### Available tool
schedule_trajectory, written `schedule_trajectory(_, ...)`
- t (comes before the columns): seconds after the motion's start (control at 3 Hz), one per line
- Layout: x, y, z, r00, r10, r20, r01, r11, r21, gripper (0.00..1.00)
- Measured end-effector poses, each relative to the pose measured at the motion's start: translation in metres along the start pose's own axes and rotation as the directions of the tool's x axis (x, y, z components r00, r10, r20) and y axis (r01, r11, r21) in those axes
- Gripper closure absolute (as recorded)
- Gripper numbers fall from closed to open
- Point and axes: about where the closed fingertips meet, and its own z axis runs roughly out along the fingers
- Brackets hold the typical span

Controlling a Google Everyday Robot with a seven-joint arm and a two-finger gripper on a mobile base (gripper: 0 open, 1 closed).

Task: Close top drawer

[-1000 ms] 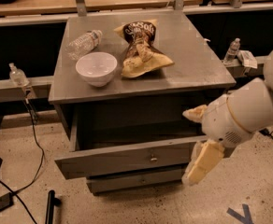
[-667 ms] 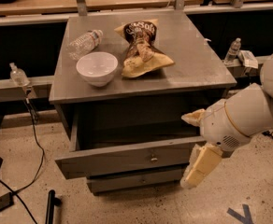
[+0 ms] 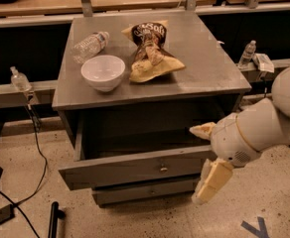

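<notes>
Little has changed, and none of it in the drawer itself. The grey cabinet (image 3: pixel 214 68) stands as it did, and the white arm (image 3: pixel 264 128) reaches in from the right edge of the view, past the cabinet's front right corner.

The top drawer (image 3: pixel 130 170) is pulled well out from under the front edge of the top, and its front plank sits at the same spot as a second ago. It hangs forward of the drawer below (image 3: pixel 145 191), with the dark hollow inside still showing, so no closing has begun.

What moved is the gripper (image 3: pixel 200 162). It has dropped slightly and now sits at the right end of the drawer front. Its fingers are spread wide and grasp nothing, one pointing left over the drawer's right side and the other hanging down past the plank's right corner. Whether either finger touches the wood cannot be told.

My reading is that the arm is lining up to push, and the whole shove toward the back is still to come.

On the top, the chip bag (image 3: pixel 150 53) lies mid-surface, the white bowl (image 3: pixel 103 72) near the front left corner, and the plastic bottle (image 3: pixel 89 46) by the left edge. None of them has shifted. The brass knob (image 3: pixel 163 169) sits untouched at the plank's centre.
</notes>
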Motion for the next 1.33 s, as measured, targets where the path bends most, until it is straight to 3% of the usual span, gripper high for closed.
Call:
schedule_trajectory(0.33,0.043,0.001,0.053,0.996,-0.056,0.073,0.064,0.9926,-0.103,0.00)
schedule_trajectory(0.67,0.066,0.003,0.079,0.990,-0.085,0.115,0.105,0.9781,-0.180,0.00)
schedule_trajectory(1.0,0.089,0.001,0.094,0.976,-0.095,0.198,0.141,0.9629,-0.230,0.16)
schedule_trajectory(1.33,0.104,-0.003,0.114,0.970,-0.110,0.218,0.166,0.9514,-0.259,0.40)
